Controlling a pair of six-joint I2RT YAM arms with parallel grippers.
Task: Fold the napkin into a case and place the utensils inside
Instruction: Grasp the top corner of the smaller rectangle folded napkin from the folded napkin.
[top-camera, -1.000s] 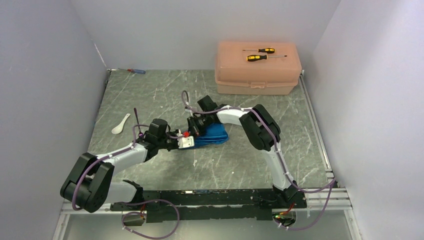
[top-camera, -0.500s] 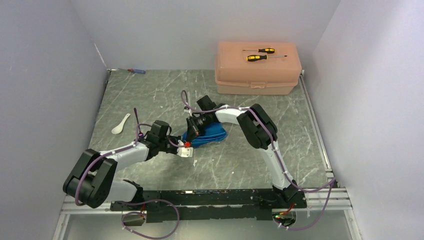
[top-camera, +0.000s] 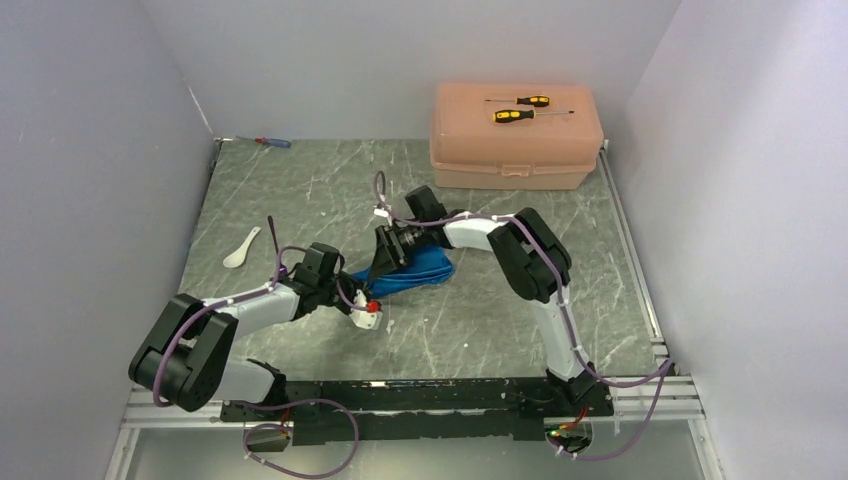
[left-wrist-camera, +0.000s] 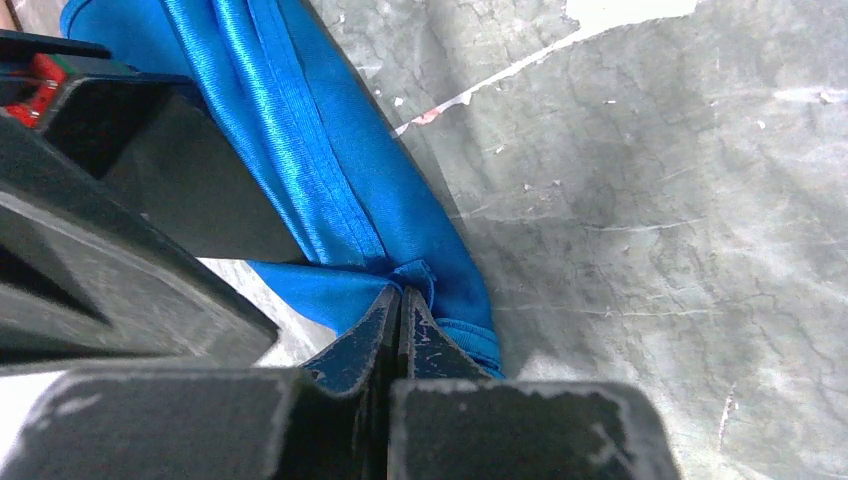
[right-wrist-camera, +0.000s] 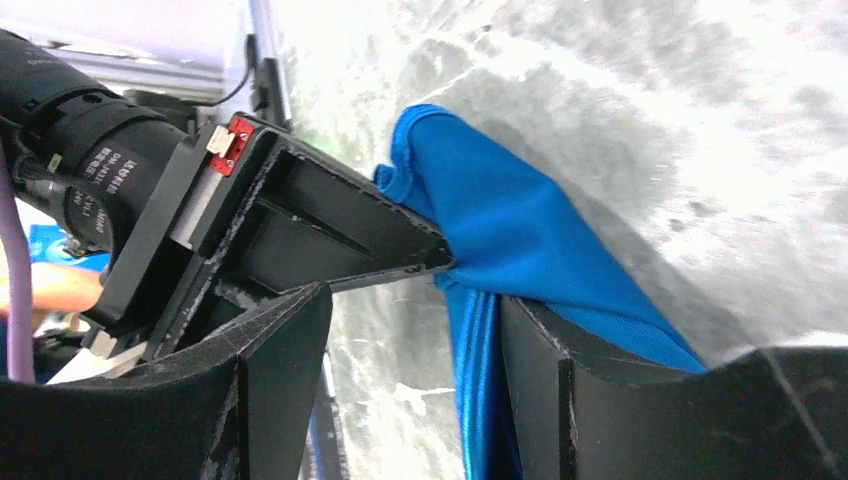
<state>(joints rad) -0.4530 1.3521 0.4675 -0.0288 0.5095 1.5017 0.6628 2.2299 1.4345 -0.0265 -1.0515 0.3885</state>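
The bright blue napkin (top-camera: 418, 270) lies bunched in folds on the table between the two arms. My left gripper (left-wrist-camera: 400, 300) is shut on one hemmed corner of the cloth (left-wrist-camera: 330, 170); from above it (top-camera: 366, 306) sits at the napkin's near-left end. My right gripper (right-wrist-camera: 410, 390) is open, and the cloth (right-wrist-camera: 520, 230) hangs against the inner face of its right finger (right-wrist-camera: 545, 380); from above it (top-camera: 386, 266) is over the napkin's left part. The white spoon (top-camera: 239, 249) lies at the far left. A thin dark stick (top-camera: 272, 232) beside it looks like the fork.
A peach plastic box (top-camera: 515, 150) stands at the back right with two yellow-and-black screwdrivers (top-camera: 522, 108) on its lid. A small blue-and-red screwdriver (top-camera: 272, 143) lies at the back left corner. Grey walls close in the left, back and right sides.
The right gripper has opened and let go of the napkin. The left gripper, still shut on the corner, has turned a little toward the near edge.
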